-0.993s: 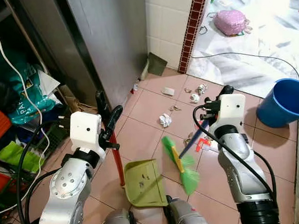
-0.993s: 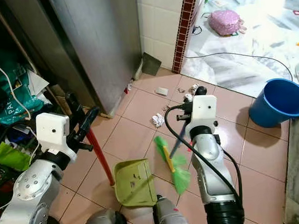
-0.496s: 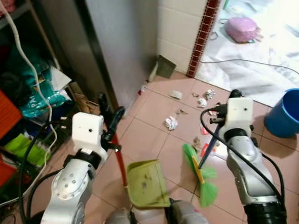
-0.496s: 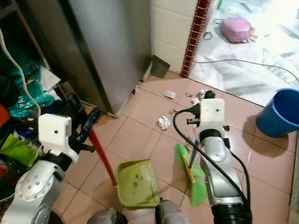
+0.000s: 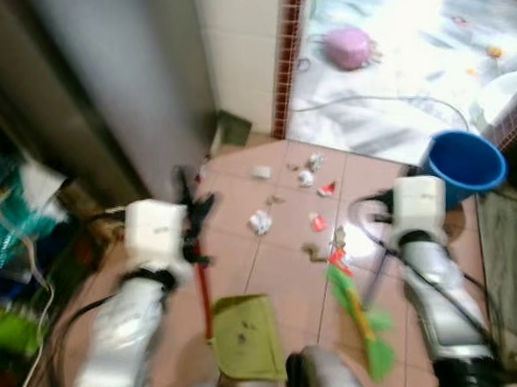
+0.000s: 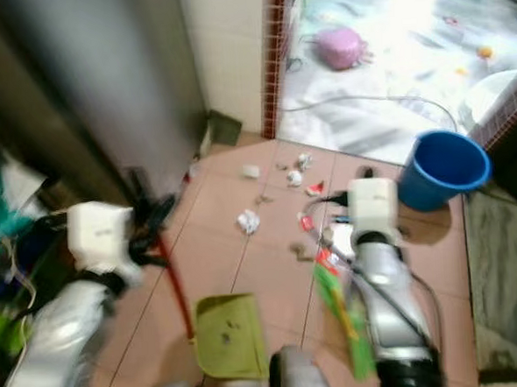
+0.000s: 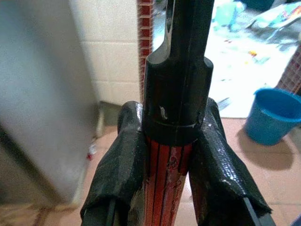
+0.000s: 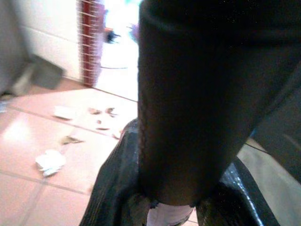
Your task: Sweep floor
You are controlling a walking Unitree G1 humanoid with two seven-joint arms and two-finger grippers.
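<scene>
The view is blurred. My left gripper [image 5: 193,222] is shut on the red handle [image 7: 168,176] of a green dustpan [image 5: 245,339] that rests on the pink tiles by my feet. My right gripper [image 5: 372,215] is shut on the dark handle [image 8: 197,94] of a broom, whose green bristles [image 5: 364,314] sit on the floor to the right of the dustpan. Litter lies ahead: a crumpled white paper [image 5: 260,221], red scraps [image 5: 317,221] and small bits [image 5: 307,176] nearer the wall.
A steel cabinet [image 5: 120,79] stands at the left with bags [image 5: 10,217] beside it. A blue bucket [image 5: 464,162] is at the right. Beyond a red tiled edge [image 5: 287,51] lies a white marble floor with a cable [image 5: 384,98] and a pink object [image 5: 348,48].
The whole view has swung and blurred, so the camera moved. The broom head has shifted right, farther from the dustpan. Both grippers keep their hold.
</scene>
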